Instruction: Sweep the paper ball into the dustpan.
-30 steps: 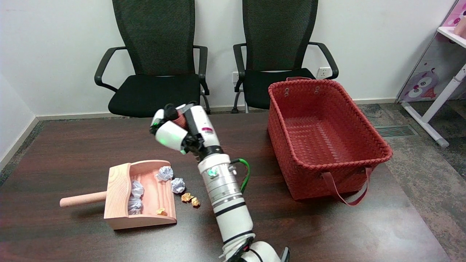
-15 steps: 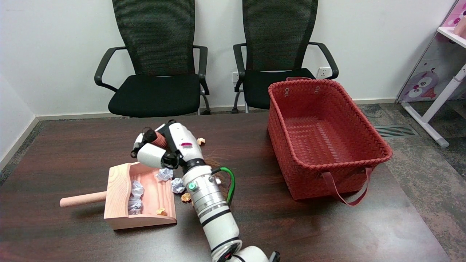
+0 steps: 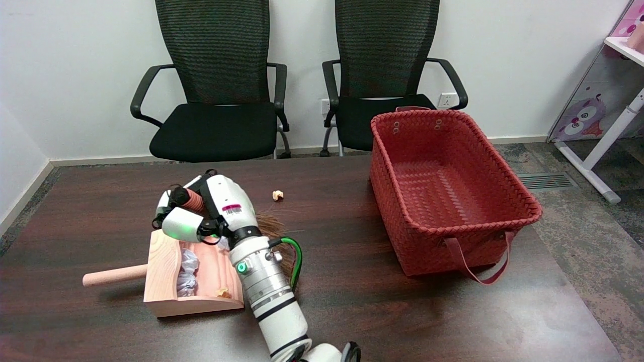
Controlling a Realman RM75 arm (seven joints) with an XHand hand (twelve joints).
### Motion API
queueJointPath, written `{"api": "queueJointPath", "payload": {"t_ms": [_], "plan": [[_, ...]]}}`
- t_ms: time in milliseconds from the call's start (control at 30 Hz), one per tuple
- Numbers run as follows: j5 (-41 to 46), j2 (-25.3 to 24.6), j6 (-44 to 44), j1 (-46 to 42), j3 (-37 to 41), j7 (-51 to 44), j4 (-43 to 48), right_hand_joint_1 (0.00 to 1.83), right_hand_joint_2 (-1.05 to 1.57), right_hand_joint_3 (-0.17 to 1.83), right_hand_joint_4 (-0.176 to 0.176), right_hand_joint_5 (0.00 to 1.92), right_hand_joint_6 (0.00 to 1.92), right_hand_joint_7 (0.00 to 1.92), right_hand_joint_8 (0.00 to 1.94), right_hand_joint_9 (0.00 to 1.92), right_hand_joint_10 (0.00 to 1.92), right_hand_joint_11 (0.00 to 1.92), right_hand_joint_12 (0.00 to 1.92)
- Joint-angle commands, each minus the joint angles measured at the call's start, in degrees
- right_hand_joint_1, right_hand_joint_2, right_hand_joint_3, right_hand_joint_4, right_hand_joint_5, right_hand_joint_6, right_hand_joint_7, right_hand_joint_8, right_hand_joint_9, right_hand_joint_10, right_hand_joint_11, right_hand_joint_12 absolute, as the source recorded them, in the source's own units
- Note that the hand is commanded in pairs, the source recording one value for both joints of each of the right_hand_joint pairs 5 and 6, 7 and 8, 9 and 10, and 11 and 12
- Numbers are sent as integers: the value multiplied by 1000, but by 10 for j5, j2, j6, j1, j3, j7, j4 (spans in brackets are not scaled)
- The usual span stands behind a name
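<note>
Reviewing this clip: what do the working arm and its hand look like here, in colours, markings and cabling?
The right arm is glossy white with black ring seams and a ribbed silver wrist section carrying a green indicator light. A green cable loops beside the wrist. The right hand is white-shelled with black fingers, a small pink-and-white label, and a green glow on one shell.

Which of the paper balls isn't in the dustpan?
The small tan ball lying alone on the table behind the brush; the white ones sit inside the dustpan, except one just outside its open edge.
</note>
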Motion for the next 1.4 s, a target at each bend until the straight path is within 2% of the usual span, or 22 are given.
{"api": "queueJointPath", "payload": {"t_ms": [33,133,233,367,600,867,1133,1400], "plan": [[211,42,-226,60,-182,79,131,505,1274,1482,22,1920,1920,1920,1920,1920,1920,1920,1920],[256,48,-240,63,-201,162,135,526,1249,1475,18,1920,1920,1920,1920,1920,1920,1920,1920],[264,51,-255,65,-202,228,162,568,1164,1487,14,1920,1920,1920,1920,1920,1920,1920,1920],[264,61,-253,69,-204,257,188,643,974,1543,6,1920,1920,1920,1920,1920,1920,1920,1920],[275,74,-220,73,-204,348,191,683,915,1566,3,1920,1920,1920,1920,1920,1920,1920,1920],[369,78,-242,98,-206,481,219,811,524,1712,-5,1920,1920,1920,1920,1920,1920,1920,1920],[369,105,-250,104,-209,580,195,851,543,1736,-9,1920,1920,1920,1920,1920,1920,1920,1920],[370,142,-245,102,-220,659,134,862,590,1717,-11,1920,1920,1920,1920,1920,1920,1920,1920]]}}
